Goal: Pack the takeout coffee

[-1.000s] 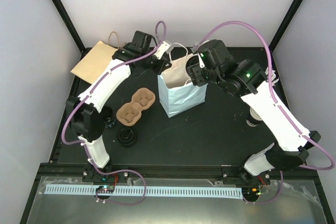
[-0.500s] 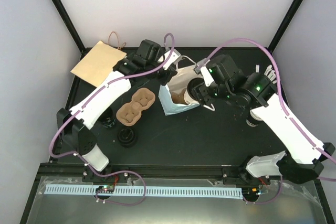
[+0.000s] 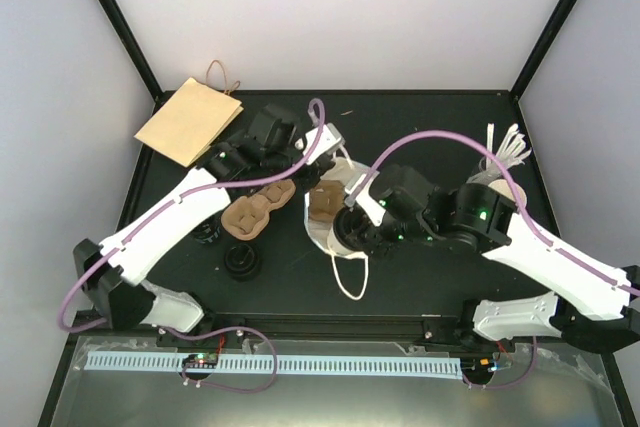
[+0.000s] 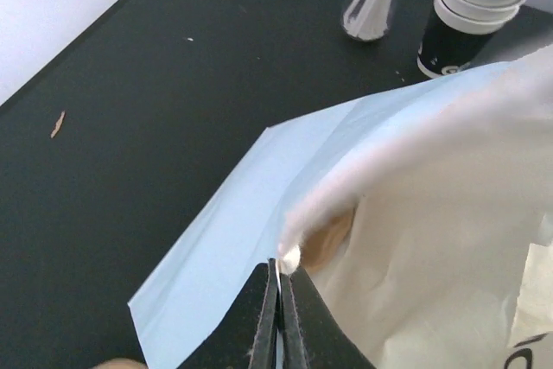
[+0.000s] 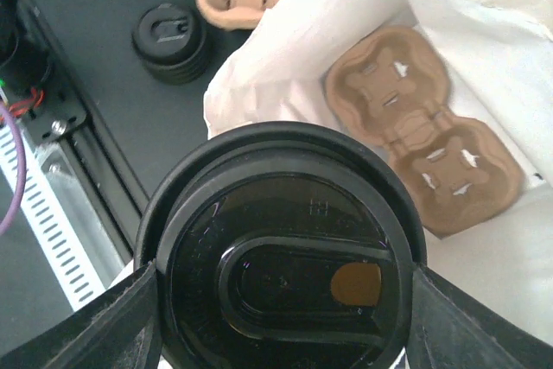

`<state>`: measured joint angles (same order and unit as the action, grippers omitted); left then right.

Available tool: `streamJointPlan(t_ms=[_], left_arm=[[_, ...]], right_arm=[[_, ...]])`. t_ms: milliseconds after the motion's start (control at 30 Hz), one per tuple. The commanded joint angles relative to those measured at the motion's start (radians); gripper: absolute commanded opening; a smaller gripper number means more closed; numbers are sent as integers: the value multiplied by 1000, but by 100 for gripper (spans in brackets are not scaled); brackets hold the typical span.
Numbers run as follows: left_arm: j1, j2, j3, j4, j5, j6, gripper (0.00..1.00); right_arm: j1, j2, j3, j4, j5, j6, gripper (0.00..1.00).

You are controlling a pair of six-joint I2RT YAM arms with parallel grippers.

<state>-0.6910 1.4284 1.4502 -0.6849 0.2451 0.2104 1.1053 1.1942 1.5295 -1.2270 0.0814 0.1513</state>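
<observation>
The takeout coffee [image 5: 281, 252] fills the right wrist view from above: a round black lid with a brown sip hole. My right gripper [image 5: 285, 317] is shut on it, one finger at each side of the lid. In the top view the right gripper [image 3: 352, 235] hangs over the near rim of the white-lined, light-blue paper bag [image 3: 340, 182], whose mouth gapes upward. A brown cup carrier [image 5: 423, 153] lies inside the bag. My left gripper [image 4: 281, 274] is shut on the bag's rim [image 4: 289, 257], and in the top view it sits at the bag's left side [image 3: 308, 165].
A second brown carrier [image 3: 250, 215] and a pile of black lids [image 3: 243, 260] lie left of the bag. A flat brown paper bag [image 3: 190, 119] is at the back left. A stack of white cups [image 3: 497, 187] and a jar of stirrers [image 3: 510, 142] stand right.
The bag has gone from standing upright to tipped with its mouth gaping upward, and has shifted toward the near edge. Both arms came nearer; the right gripper carried the coffee down to the bag's mouth.
</observation>
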Motion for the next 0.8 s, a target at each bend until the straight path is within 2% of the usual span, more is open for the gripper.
streamJointPlan(t_ms=[0,333,600,767], left_arm=[[-32,-115,-84,65,-47,23,2],[-88,-371,-329,176,11,18,2],[-113,-412,-381,147,41,0,2],[-133,-404,-379,121,43,-2,2]], right_arm=[[97,-19,-41,25,35,-13,61],[309,-28,-124,117,381,-53,63],[387,-44,-247,291,529,-172,59],[405,-61,-312,343,512,-267,61]])
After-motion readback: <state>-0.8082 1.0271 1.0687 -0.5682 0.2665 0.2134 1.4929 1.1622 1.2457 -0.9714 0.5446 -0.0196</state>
